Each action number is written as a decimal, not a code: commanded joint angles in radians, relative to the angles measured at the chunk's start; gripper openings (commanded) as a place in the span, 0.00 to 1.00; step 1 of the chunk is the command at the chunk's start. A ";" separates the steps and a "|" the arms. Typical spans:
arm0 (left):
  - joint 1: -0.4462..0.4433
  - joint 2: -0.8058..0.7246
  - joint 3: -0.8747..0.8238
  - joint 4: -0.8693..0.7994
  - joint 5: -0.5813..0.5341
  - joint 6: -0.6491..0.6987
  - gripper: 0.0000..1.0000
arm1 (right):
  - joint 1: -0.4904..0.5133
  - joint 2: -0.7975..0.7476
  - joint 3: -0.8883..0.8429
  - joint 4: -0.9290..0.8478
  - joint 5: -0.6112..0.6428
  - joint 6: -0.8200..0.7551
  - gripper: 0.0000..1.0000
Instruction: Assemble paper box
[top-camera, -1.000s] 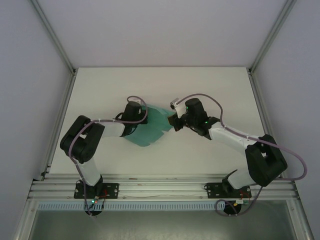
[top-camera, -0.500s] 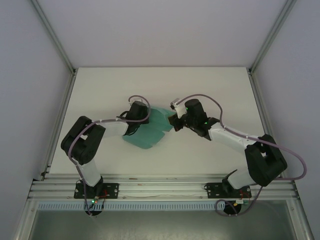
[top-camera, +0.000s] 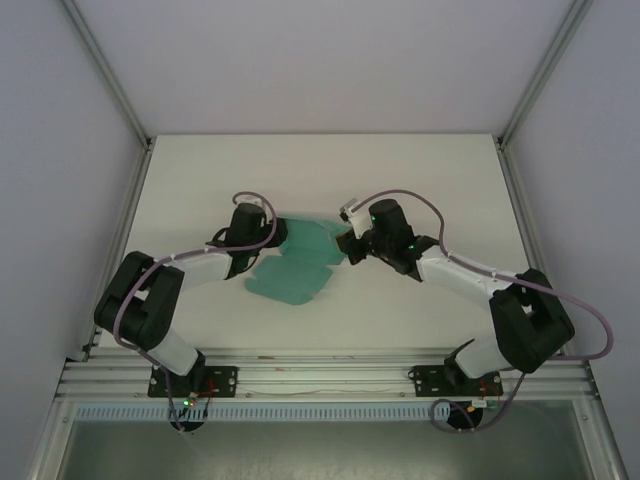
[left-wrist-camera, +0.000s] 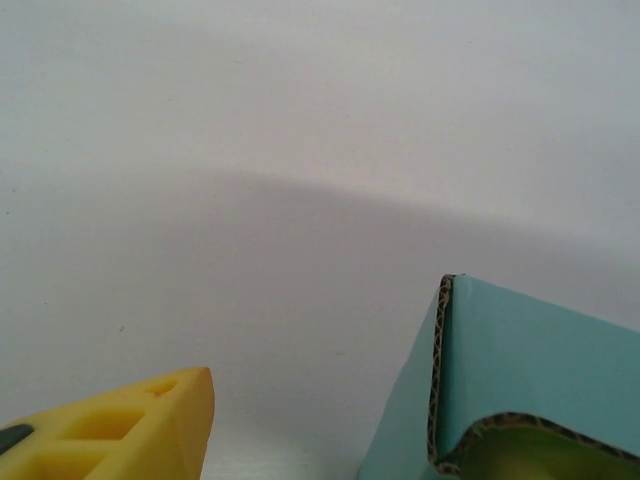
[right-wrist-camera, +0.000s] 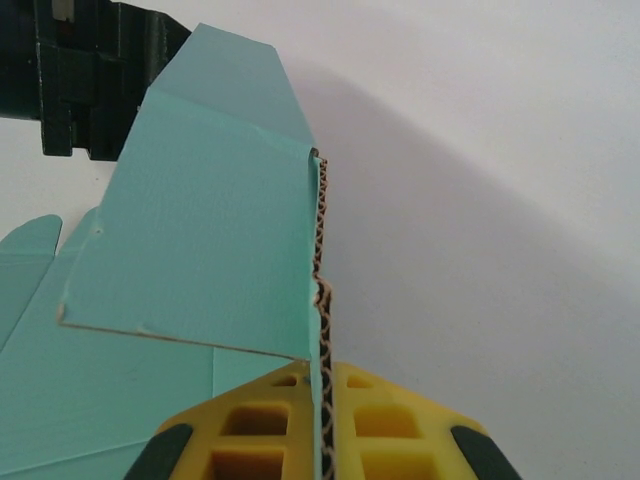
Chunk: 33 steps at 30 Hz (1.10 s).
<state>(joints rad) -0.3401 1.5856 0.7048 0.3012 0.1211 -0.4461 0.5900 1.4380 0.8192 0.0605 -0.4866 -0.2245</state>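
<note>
Pinching the right edge of the paper box (top-camera: 298, 268), the right gripper (top-camera: 346, 246) has its yellow fingers (right-wrist-camera: 250, 440) shut tight on a raised flap, the fluted edge of the card running straight down between them. The box is a teal die-cut sheet, mostly flat on the white counter (top-camera: 420, 170) about midway between the two arms, with that right-hand panel lifted and a folded corner also standing up on the left. The left gripper (top-camera: 260, 252) sits at the sheet's left side with its fingers (left-wrist-camera: 140, 425) parted; the upright corner stands between them, not in its grasp.

The card looks light and thin, with a corrugated core. It should be stiff across a panel, yet willing to bend only along its scored creases. It would likely slide on the smooth counter if pushed without being held down, and the cut edges could crush or kink under a hard squeeze. The best hold is probably near a flap's free edge, close to a crease, with the fingers flat on both faces.
</note>
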 joint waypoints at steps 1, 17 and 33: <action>0.014 0.030 -0.011 0.073 0.079 0.012 0.58 | 0.000 -0.007 -0.020 -0.077 0.012 -0.015 0.00; -0.016 0.092 -0.010 0.111 0.090 0.015 0.03 | 0.000 -0.006 -0.017 -0.046 0.058 0.038 0.09; -0.101 0.005 -0.036 0.093 -0.103 0.055 0.00 | -0.005 -0.315 -0.099 0.019 0.424 0.263 1.00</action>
<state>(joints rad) -0.4282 1.6287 0.6907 0.4011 0.0811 -0.4053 0.5880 1.1595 0.7383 0.0422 -0.1776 -0.0200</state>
